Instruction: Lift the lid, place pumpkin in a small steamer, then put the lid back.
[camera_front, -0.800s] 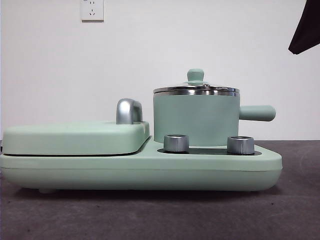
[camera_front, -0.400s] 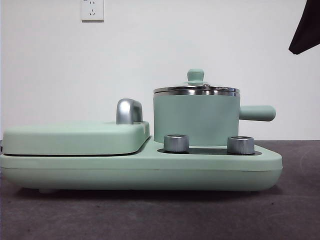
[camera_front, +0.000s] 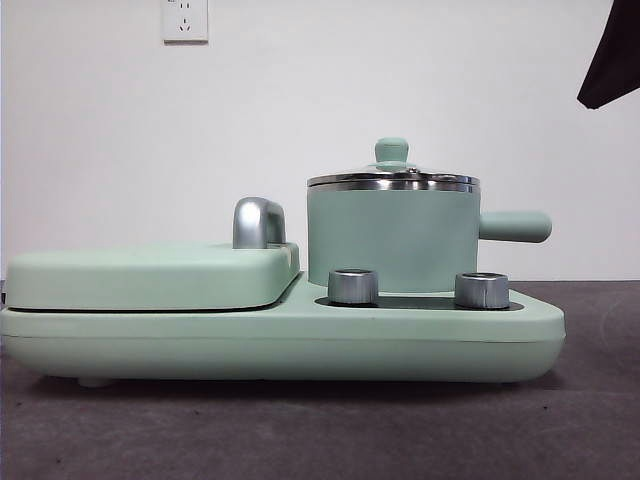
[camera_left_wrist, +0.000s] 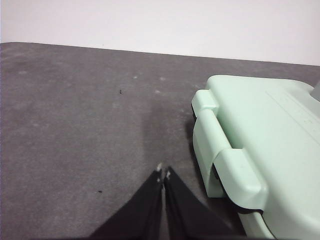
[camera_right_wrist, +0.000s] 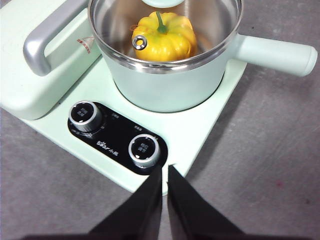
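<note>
The small steamer (camera_front: 390, 240) stands on the right half of the wide base, its side handle (camera_front: 515, 226) pointing right. The lid (camera_front: 392, 180) sits closed on it, mint-green knob on top. In the right wrist view the pumpkin (camera_right_wrist: 162, 37) shows through the glass lid (camera_right_wrist: 115, 20), lying inside the steamer (camera_right_wrist: 165, 87). My right gripper (camera_right_wrist: 164, 170) is shut and empty, high up, out to the right of the base's right end. My left gripper (camera_left_wrist: 163, 172) is shut and empty over the grey table, beside the flat cover's end.
The wide mint-green base (camera_front: 300, 340) carries a flat rectangular cover (camera_front: 150, 275) with a steel handle (camera_front: 257, 222) and two silver knobs (camera_front: 352, 286). An arm's black tip (camera_front: 610, 55) shows at the top right corner. Grey table surrounds the base.
</note>
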